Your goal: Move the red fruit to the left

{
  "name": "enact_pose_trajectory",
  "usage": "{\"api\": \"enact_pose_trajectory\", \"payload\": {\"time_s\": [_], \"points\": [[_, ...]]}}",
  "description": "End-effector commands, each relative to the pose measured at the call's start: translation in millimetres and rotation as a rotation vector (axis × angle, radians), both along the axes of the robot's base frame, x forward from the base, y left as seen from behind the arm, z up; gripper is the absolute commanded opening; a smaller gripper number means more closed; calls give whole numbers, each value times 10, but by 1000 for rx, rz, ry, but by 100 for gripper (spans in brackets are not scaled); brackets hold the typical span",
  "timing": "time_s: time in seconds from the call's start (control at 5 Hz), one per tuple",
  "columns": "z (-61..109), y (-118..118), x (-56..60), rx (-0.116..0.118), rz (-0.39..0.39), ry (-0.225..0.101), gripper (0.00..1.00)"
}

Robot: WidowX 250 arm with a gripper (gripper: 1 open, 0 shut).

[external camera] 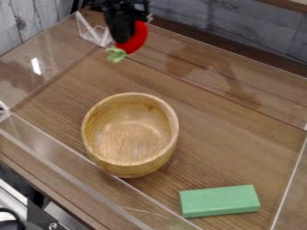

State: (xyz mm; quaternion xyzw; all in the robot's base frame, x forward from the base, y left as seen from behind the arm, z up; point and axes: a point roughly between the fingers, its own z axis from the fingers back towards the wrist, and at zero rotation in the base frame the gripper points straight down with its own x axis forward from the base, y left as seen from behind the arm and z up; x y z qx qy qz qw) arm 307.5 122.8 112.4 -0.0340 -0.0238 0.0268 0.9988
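Wood-grain tabletop (228,117), dark brown, fills the view, fenced by low clear plastic walls (42,63) on all sides; a grey plank wall runs behind. No brand, label or legible writing shows on any item or on the arm.

Count, from left to right: one small clear plastic stand (86,27) at the far left corner, partly hidden by the arm; one gripper (124,38); one red fruit (133,37); one wooden bowl (131,132); one green block (220,199).

Gripper: black, points straight down from the top edge, upper left of the view. Its fingers are closed on the red fruit, clamping it from both sides; the finger tips themselves are not cleanly separable in the blur. The red fruit bulges out on the right side of the fingers, and its green leafy end (115,55) hangs below and slightly left of them. The fruit is off the tabletop, held in the air over the far left part of the enclosure, near the clear stand and well apart from the bowl.

Wooden bowl: upright, empty, left of centre, nearer the camera than the fruit.

Green block: flat, rectangular, lies at lower right near the front wall, well apart from the bowl.
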Motion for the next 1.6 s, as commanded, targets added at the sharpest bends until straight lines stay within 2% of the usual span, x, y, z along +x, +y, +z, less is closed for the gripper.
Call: {"api": "enact_pose_trajectory", "payload": {"time_s": [0.0,0.4,0.8,1.0,1.2,1.4], "points": [[90,210,126,40,-17,-64,0],[-175,469,171,47,-11,-46,0],[-387,580,196,36,-4,-27,0],[-429,588,187,21,-3,-23,100],[-454,586,170,1,2,-22,100],[-522,595,179,1,3,-18,100]]}}
